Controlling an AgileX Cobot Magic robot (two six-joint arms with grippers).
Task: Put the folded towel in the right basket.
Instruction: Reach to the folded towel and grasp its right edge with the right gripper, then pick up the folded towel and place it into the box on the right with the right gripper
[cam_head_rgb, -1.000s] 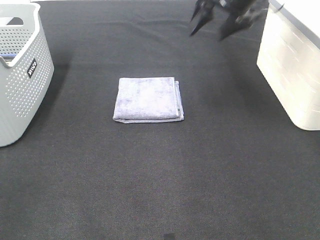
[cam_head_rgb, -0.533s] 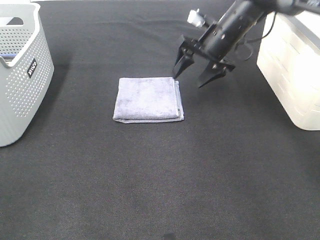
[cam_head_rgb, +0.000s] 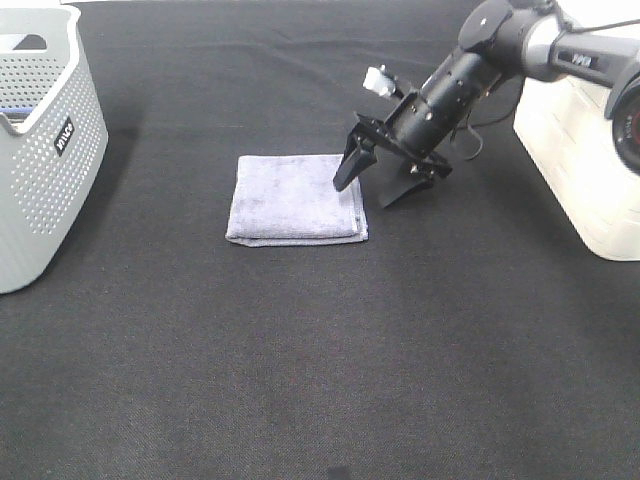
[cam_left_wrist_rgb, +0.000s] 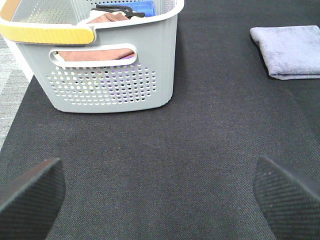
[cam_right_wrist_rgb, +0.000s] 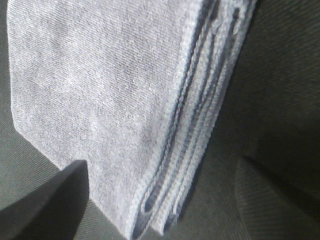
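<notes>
From the high camera, your folded towel (cam_head_rgb: 295, 198) lies flat on the black mat (cam_head_rgb: 300, 360), about midway between the two baskets and well apart from both. The right gripper (cam_head_rgb: 362, 193) sits low at the towel's right edge with its fingers spread. One tip is over the towel's right margin and the other over bare mat just beside it, so the edge falls between them. That straddle reads as the set-up for a pinch on the layered side. The right basket (cam_head_rgb: 585, 150) stands at the far right, close by the arm's own side, which is likely why this arm is the one reaching.

In the left wrist view, the left gripper (cam_left_wrist_rgb: 160, 200) hangs with its fingers wide apart and nothing between them, well back from the work. The left basket (cam_left_wrist_rgb: 115, 65) is in front of it, with some cloths (cam_left_wrist_rgb: 95, 54) inside. The towel shows off to one side, far from these fingers, so you can treat this arm as parked.

In the right wrist view, the stacked folds of the towel (cam_right_wrist_rgb: 110, 85) run straight down the frame between the two dark fingers (cam_right_wrist_rgb: 45, 205), which do not appear to touch them. The open layers face the claw — closing here should catch every fold at once, though a shallow bite could let the lower layers slip and the towel unfold when lifted.
</notes>
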